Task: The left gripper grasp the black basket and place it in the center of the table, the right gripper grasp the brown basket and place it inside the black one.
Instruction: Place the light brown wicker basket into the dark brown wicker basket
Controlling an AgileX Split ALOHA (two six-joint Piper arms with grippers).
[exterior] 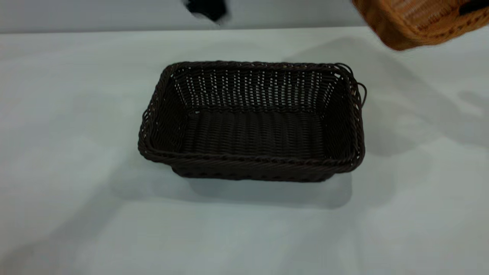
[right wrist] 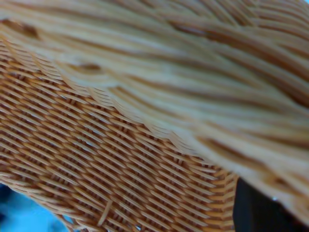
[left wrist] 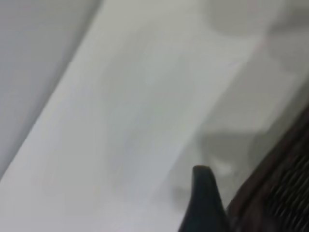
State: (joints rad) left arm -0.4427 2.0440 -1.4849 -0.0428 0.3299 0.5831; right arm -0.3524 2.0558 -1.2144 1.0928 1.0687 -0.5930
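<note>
The black basket point(exterior: 250, 122) is set mid-table point(exterior: 68, 114). The brown basket point(exterior: 416, 21) is held aloft, tilted, by the right gripper point(exterior: 473, 7). The left gripper's opening cannot be told.

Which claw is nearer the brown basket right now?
Right. The brown basket hangs lifted at the table's far right, its weave filling the right wrist view, so that arm carries it. The left claw moves high above the table behind the black basket, well away.

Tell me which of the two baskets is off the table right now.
The brown basket, raised at the far right in the exterior view with its shadow on the table. The black basket sits flat mid-table, empty.
</note>
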